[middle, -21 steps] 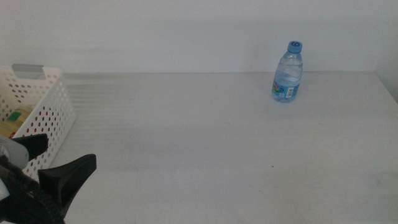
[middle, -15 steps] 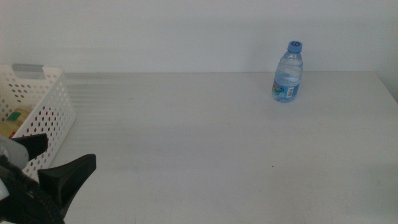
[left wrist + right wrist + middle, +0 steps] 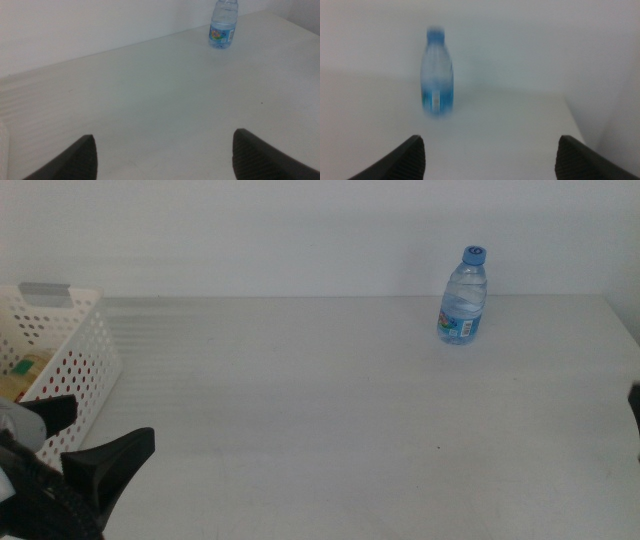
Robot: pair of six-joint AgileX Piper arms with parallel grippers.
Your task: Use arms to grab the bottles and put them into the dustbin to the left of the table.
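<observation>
A plain white wall stands behind a wide white counter [image 3: 330,400], matte and marked only by a tiny dark speck or two. The left pincer [image 3: 75,450] sits low at the near left corner, just beside the dustbin [image 3: 85,350], its dark jaws spread wide apart with nothing between them; from its own wrist camera the two jaws frame a long stretch of bare counter. Of the right arm only a dark sliver shows at the right edge of the overhead view, but the right pincer [image 3: 490,155] seen from its wrist is likewise open and empty, its jaws far apart and pointed toward the water bottle [image 3: 437,75], which comes out blurred there. The dustbin, a white basket with rows of round holes in its sides, stands at the left edge and holds something yellow with a bit of green [image 3: 22,370]; I cannot make out more of it. The small clear water bottle [image 3: 463,297] with its blue cap stands upright at the far right of the counter, close to the wall and well apart from both pincers, with open counter all around it.
</observation>
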